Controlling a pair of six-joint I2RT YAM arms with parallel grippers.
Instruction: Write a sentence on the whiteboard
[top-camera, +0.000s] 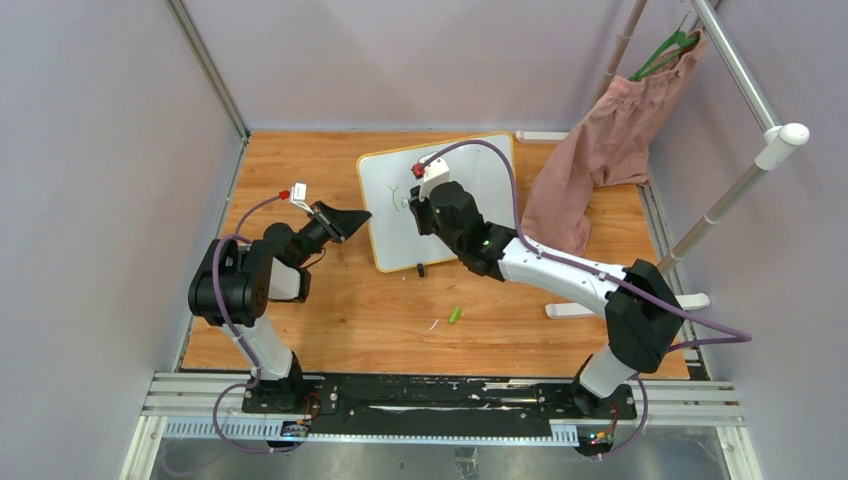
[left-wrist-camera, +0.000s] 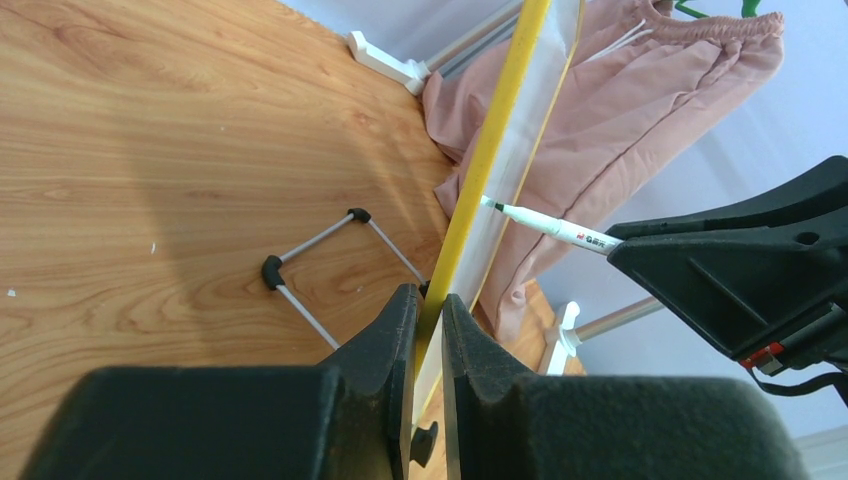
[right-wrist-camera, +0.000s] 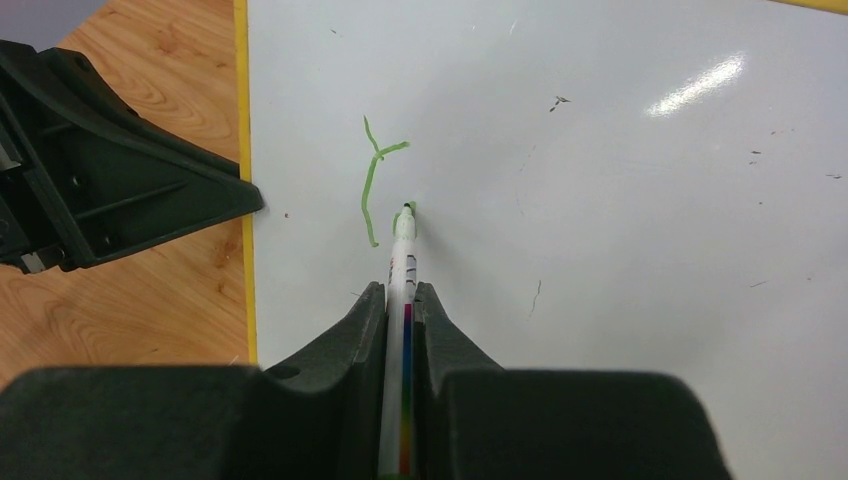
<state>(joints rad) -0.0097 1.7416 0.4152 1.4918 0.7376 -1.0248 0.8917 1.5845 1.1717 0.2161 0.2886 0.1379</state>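
Note:
The whiteboard (top-camera: 475, 170) stands tilted on the wooden table, white with a yellow rim. My left gripper (top-camera: 362, 217) is shut on its left rim (left-wrist-camera: 470, 210), seen edge-on in the left wrist view. My right gripper (top-camera: 418, 200) is shut on a white marker (right-wrist-camera: 404, 270) whose green tip touches the board face (right-wrist-camera: 600, 200). Of the sentence only a green "Y" (right-wrist-camera: 373, 190) and a small green mark at the tip show. The rest of the words are not on the board.
A green marker cap (top-camera: 455, 314) lies on the table in front of the board. A pink garment (top-camera: 610, 140) hangs from a white rack (top-camera: 745, 190) at the right. Grey walls enclose the table. A wire stand leg (left-wrist-camera: 310, 260) shows behind the board.

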